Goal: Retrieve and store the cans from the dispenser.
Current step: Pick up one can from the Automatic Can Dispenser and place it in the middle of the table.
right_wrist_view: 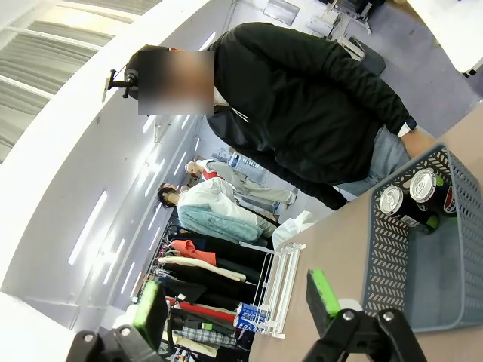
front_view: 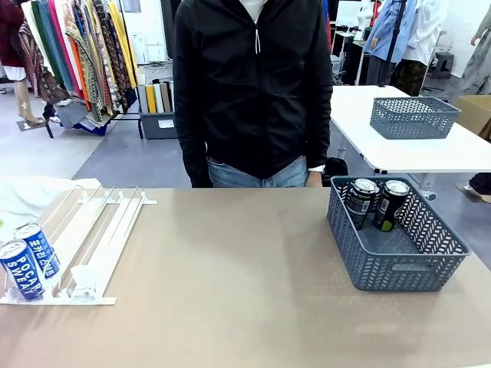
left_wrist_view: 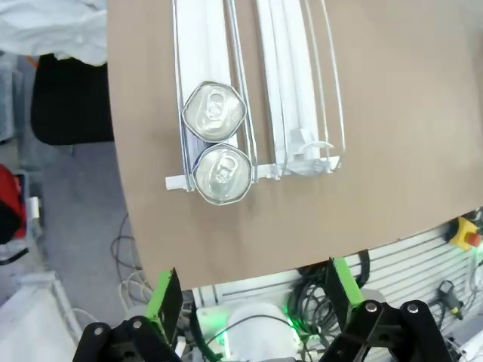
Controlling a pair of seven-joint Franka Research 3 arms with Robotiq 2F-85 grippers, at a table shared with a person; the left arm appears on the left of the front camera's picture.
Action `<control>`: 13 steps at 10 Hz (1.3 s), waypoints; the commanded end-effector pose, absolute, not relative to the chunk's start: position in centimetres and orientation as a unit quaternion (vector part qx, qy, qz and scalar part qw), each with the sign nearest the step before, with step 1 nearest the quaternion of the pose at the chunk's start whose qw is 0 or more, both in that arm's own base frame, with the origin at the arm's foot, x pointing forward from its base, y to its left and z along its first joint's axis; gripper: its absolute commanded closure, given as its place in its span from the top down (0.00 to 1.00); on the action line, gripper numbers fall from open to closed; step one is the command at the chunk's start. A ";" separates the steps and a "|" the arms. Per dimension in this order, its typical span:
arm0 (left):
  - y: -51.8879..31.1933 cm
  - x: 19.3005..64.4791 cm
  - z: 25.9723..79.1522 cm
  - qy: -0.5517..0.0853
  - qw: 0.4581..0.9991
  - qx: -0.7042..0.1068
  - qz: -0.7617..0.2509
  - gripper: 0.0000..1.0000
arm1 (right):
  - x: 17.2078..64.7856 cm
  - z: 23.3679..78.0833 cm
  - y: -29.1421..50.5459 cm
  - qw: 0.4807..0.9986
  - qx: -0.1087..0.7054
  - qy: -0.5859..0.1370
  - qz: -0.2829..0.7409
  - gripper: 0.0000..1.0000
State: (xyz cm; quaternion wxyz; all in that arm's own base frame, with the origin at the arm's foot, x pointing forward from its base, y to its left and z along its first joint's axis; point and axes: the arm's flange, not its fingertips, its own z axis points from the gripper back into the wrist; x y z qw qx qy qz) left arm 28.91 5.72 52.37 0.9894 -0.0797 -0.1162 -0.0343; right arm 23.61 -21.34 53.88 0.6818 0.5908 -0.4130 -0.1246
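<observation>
The white dispenser slopes down at the table's left. Two blue cans rest one behind the other at the low end of its left lane. From above, their silver tops sit between the dispenser's rails. My left gripper hangs open high above the table's near edge, short of the cans and empty. Two black cans lean inside the grey basket on the right. My right gripper is open and empty, raised and pointing level across the table, with the basket and the black cans off to the side.
A person in a black jacket stands at the far edge, hands down. White cloth lies behind the dispenser. A second grey basket sits on a white table behind. Cables hang below the near edge.
</observation>
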 end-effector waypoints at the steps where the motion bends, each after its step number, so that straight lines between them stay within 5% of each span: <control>1: 5.2 29.1 52.2 -0.112 0.991 -0.070 -0.038 1.00 | 23.8 54.3 -21.3 0.669 0.598 -0.423 -0.123 1.00; 8: 4.5 33.6 44.0 -0.074 0.997 0.017 0.009 1.00 | 23.8 54.3 -21.3 0.669 0.598 -0.423 -0.123 1.00; 13: 4.0 34.6 39.8 -0.032 0.999 -0.033 -0.015 1.00 | 23.8 54.3 -21.3 0.669 0.598 -0.423 -0.123 1.00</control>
